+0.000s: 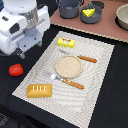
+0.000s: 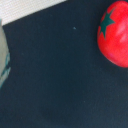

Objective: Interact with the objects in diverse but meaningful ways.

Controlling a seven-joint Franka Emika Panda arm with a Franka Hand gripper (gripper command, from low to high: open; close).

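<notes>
A red tomato (image 1: pixel 16 70) lies on the black table beside the placemat; in the wrist view the tomato (image 2: pixel 115 32) is close, showing its green star top. My gripper (image 1: pixel 21 54) hangs just above and slightly behind it; its fingers are too indistinct to read. An orange-brown bread loaf (image 1: pixel 39 90) rests on the placemat's near corner. The yellow red-marked packet (image 1: pixel 66 43) lies at the mat's far edge. The yellow cheese wedge (image 1: pixel 89 12) sits in a dark bowl at the back, next to the blue-grey two-handled pot (image 1: pixel 69 7).
A tan plate (image 1: pixel 68 66) sits mid-placemat (image 1: pixel 95 85), with an orange-handled knife (image 1: pixel 87 58) behind it and a fork (image 1: pixel 65 80) in front. A beige bowl (image 1: pixel 123 16) stands at the exterior view's far right. A blurred grey-green shape (image 2: pixel 3 55) fills one edge of the wrist view.
</notes>
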